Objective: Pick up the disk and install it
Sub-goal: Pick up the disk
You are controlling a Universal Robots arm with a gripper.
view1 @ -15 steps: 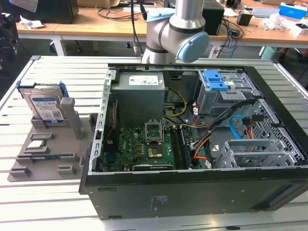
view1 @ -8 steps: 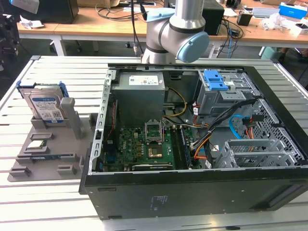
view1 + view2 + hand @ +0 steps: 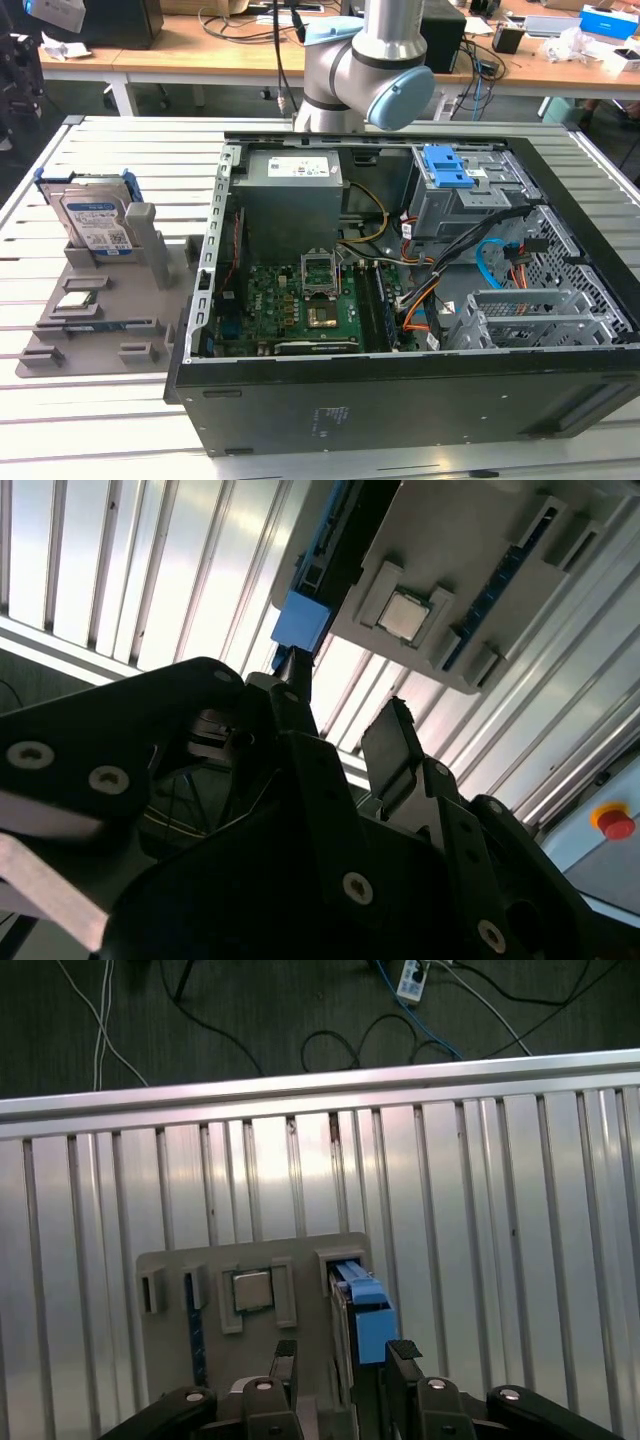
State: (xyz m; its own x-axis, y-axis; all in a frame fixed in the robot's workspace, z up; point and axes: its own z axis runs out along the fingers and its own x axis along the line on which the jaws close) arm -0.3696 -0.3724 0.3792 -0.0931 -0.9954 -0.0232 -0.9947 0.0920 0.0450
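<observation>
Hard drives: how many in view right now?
1. The disk stands on edge in the grey holder on the slatted table, at the exterior view's left of the open computer case. More could be hidden inside the case's drive cage.

The disk (image 3: pixel 95 222) is seated upright in a grey holder (image 3: pixel 110 300) on the slatted metal surface (image 3: pixel 90 400), at the exterior view's left. A small square chip (image 3: pixel 78 298) is held lower in the same holder. An open computer case (image 3: pixel 400 400) is positioned beside the holder. A blue latch (image 3: pixel 447 167) is fitted atop its grey drive cage (image 3: pixel 470 205). The robot arm (image 3: pixel 370 70) is located behind the case.
</observation>
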